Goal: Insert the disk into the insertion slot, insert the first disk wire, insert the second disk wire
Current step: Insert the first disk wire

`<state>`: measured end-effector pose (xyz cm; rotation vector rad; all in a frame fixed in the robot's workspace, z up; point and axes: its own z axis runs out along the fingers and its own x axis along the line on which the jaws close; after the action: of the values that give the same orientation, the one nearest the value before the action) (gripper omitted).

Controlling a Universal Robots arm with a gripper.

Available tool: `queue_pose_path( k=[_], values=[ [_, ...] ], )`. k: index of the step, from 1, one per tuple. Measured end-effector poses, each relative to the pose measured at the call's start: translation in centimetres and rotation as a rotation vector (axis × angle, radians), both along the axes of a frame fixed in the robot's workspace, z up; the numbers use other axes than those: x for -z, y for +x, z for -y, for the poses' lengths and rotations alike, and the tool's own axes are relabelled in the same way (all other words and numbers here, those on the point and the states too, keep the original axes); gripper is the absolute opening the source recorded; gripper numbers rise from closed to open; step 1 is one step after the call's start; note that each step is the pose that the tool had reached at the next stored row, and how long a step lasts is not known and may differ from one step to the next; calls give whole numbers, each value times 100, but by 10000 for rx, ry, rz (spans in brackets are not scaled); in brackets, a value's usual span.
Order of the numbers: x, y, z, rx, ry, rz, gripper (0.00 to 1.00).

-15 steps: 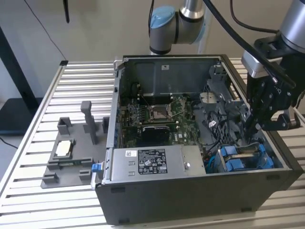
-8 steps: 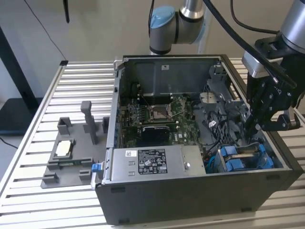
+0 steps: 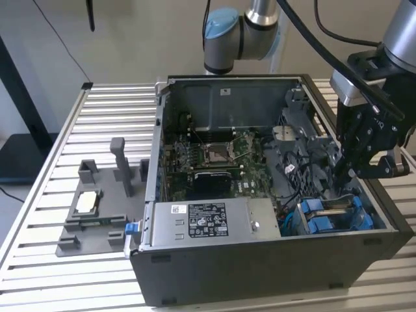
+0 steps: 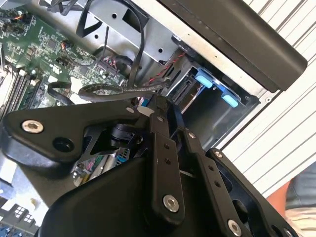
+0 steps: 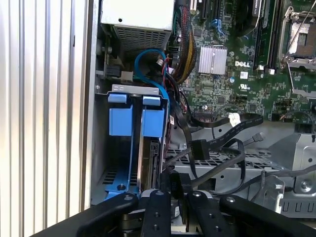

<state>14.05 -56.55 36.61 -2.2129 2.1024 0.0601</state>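
Far off toward the exterior view's left of the jaws, a grey fixture is sitting on the slatted table, carrying a small square chip. Nearer to them, the open computer case is lying on that table. The grey power-supply box is running along its near wall, and the processor socket is lying on the green board beyond it, both well apart from the jaws.

The gripper is hanging inside the case at its end on the exterior view's right, pointing down. Whether its jaws are clenched, released or grasping something, I cannot tell. Black cables are looping just beside the jaws, and in the first wrist view a black connector is hanging close ahead of them.

The disk is sitting in the insertion slot, just below the jaws. Its blue carrier tabs are showing at the slot's far end in both wrist views.
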Motion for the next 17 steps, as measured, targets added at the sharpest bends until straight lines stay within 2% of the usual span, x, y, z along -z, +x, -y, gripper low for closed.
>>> queue_pose_path(
  k=[4, 7, 8, 9, 10, 11, 13, 17],
  values=[
    [1, 3, 0, 0, 0, -15, 19],
    [12, 25, 0, 0, 4, -207, 19],
    [17, 29, 0, -1, 20, -231, 19],
    [22, 30, 0, -1, 75, -235, 19],
    [26, 33, 1, 4, 179, -235, 19],
    [35, 33, 1, 38, 224, -234, 19],
    [53, 34, 2, 195, 262, -234, 19],
    [83, 38, 5, 411, 268, -237, 19]
  ],
)
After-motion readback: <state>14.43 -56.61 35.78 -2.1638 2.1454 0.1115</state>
